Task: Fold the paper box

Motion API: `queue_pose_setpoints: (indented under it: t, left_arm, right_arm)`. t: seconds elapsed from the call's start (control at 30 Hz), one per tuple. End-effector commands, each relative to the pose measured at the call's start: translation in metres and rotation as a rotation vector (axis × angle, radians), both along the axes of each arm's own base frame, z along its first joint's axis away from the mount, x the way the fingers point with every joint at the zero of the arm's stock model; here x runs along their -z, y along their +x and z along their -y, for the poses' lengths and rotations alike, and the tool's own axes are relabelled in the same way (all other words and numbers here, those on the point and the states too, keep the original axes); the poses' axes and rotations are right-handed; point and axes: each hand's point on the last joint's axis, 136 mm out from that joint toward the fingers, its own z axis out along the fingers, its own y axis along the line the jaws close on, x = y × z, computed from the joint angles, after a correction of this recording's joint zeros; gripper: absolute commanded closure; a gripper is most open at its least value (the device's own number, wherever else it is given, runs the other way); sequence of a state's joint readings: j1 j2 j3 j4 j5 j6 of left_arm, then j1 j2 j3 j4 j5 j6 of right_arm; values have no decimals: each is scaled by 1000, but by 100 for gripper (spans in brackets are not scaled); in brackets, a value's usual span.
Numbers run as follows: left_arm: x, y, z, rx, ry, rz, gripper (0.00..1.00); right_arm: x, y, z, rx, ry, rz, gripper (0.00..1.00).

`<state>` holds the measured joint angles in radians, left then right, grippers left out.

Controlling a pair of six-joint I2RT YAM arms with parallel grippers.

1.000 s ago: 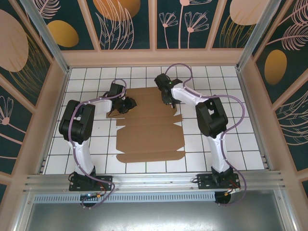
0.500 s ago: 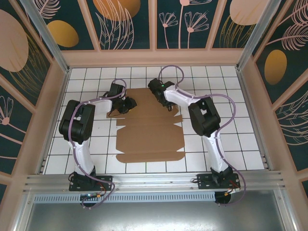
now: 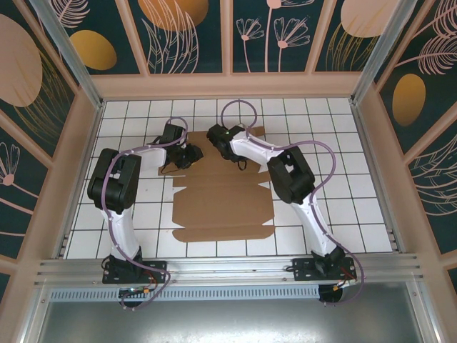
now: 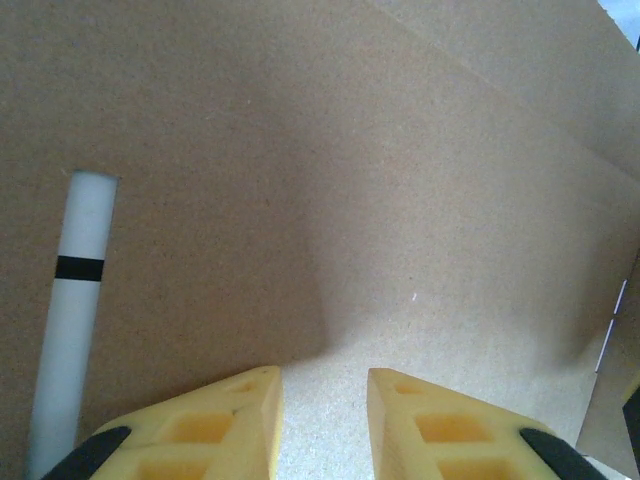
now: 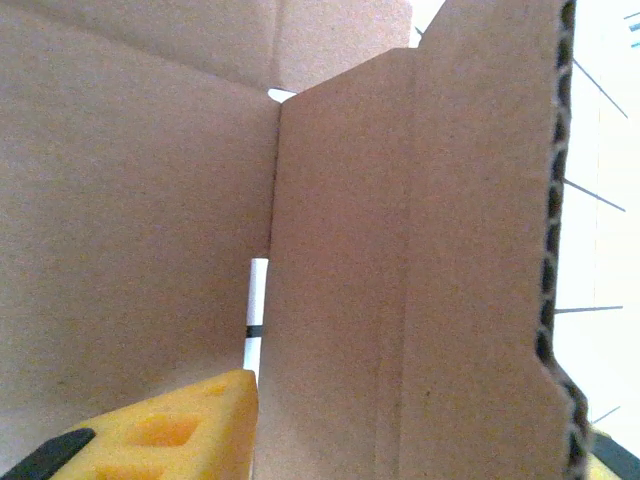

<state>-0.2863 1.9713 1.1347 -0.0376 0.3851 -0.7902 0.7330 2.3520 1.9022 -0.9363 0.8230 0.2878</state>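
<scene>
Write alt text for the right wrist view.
A raised flap of the brown paper box stands close to the camera, its corrugated cut edge on the right. One of the yellow fingers sits bottom left beside it; the white tiled table shows at right.

No word, number, brand or label can be read anywhere. The paper box (image 3: 223, 204) is plain brown cardboard with no print on it. The nearest things to marks are a black band (image 4: 78, 268) across the white strip seen through the box's slot in the left wrist view, and the drawn leaf and flower shapes on the dark wall panels (image 3: 193, 36); neither forms a letter or a sign.
</scene>
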Motion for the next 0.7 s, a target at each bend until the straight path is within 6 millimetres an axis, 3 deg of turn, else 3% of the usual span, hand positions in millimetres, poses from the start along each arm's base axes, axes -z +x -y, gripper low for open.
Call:
queue_pose_setpoints:
  t: [0.0, 0.27, 0.4, 0.47, 0.53, 0.67]
  left_arm:
    - [13, -19, 5, 24, -6, -69, 71]
    - [7, -16, 7, 30, -11, -50, 69]
    - [9, -17, 8, 34, -18, -55, 70]
    - [8, -17, 9, 35, -20, -52, 70]
    - [8, -16, 8, 34, -20, -51, 70]
    - [10, -16, 9, 36, -19, -55, 70]
  right_arm:
    - [-5, -2, 4, -6, 14, 8, 57]
    - [-20, -2, 30, 30, 286, 30, 59]
    - [-6, -6, 48, 73, 382, -22, 65]
    - [4, -12, 47, 62, 419, -57, 70]
    - [10, -11, 61, 91, 428, -61, 75]
    - [17, -14, 70, 101, 411, -69, 82]
